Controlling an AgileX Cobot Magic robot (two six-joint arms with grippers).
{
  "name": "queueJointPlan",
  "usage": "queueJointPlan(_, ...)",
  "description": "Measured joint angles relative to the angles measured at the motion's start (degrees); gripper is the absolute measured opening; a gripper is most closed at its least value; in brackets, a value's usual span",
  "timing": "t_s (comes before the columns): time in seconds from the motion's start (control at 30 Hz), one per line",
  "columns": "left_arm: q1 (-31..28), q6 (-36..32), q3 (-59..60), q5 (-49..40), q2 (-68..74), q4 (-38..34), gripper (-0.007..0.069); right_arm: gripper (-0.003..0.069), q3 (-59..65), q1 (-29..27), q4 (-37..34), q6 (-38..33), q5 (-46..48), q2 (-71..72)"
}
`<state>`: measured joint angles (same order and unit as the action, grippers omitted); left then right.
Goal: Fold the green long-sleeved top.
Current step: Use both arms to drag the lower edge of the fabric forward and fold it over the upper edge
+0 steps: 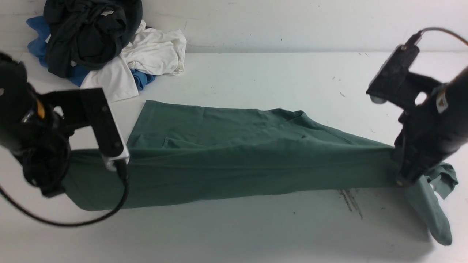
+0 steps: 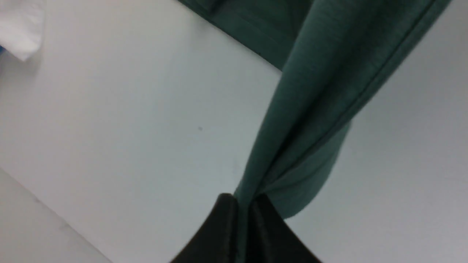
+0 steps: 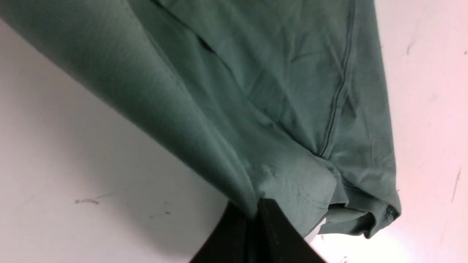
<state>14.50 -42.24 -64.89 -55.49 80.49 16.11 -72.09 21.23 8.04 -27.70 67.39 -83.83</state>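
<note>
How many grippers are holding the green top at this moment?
2. The left gripper pinches the top at its left end; the right gripper pinches its right end. Neither grip is hidden.

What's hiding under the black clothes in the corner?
From under the black garment, a blue garment pokes out at its left and near side, and white fabric at its right. Their middles are covered, so anything else beneath is hidden.

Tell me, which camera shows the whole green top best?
The front view: nearly all of the green long-sleeved top shows there, stretched across the table. Each wrist view shows only part of it, pinched by the left gripper or the right gripper.
</note>
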Motion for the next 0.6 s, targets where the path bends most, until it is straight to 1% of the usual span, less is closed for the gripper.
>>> queueJointPlan(0.23,-0.6,-1.0,-16.4,1.7,14.7,0.3,0.0017,0.0009,-12.2,-6.2,-2.7,-4.8,1.9,-10.9)
queueJointPlan(0.4,-1.0,-1.7,-27.3,4.4,24.5,0.5,0.0017,0.0009,-19.5,-9.4,-3.7,-5.6,2.3,-18.3)
queueJointPlan(0.6,-1.6,-1.8,-35.7,6.2,33.1,0.4,0.0017,0.0009,-26.7,-11.9,-5.5,-5.7,2.3,-24.6)
